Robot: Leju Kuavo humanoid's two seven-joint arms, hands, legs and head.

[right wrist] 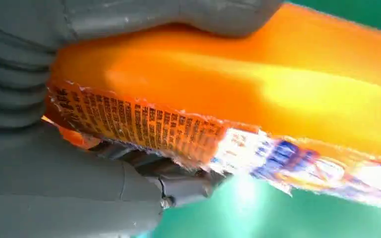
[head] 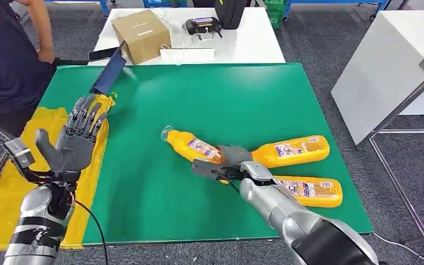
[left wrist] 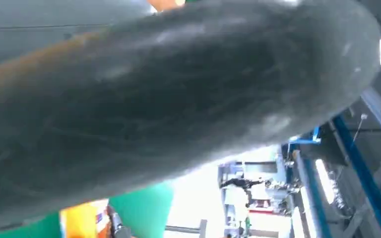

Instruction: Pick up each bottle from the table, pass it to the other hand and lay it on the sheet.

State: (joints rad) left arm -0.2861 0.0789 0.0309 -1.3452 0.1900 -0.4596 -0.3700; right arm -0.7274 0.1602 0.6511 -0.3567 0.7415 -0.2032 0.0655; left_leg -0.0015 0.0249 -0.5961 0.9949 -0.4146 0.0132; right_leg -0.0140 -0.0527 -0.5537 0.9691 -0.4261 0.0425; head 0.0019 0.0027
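Observation:
Three orange juice bottles are on the green table top [head: 199, 99]. In the head view my right hand [head: 233, 159] grips the leftmost one [head: 190, 146] by its lower body, cap pointing far left. The right wrist view shows this bottle [right wrist: 258, 94] clamped between the thumb and the dark fingers [right wrist: 178, 183]. Two more bottles [head: 295, 150] [head: 309, 191] lie right of that hand. My left hand [head: 77, 138] is raised over the yellow sheet [head: 11, 193] at the table's left, palm up, fingers spread and holding nothing; in the left wrist view it [left wrist: 178, 99] is a grey blur.
A person [head: 5, 55] stands at the far left corner. A dark blue flat object [head: 109, 72] leans at the table's back left. Behind is a white table with a cardboard box [head: 141, 34] and a controller [head: 201, 25]. Another white table [head: 386, 66] stands to the right.

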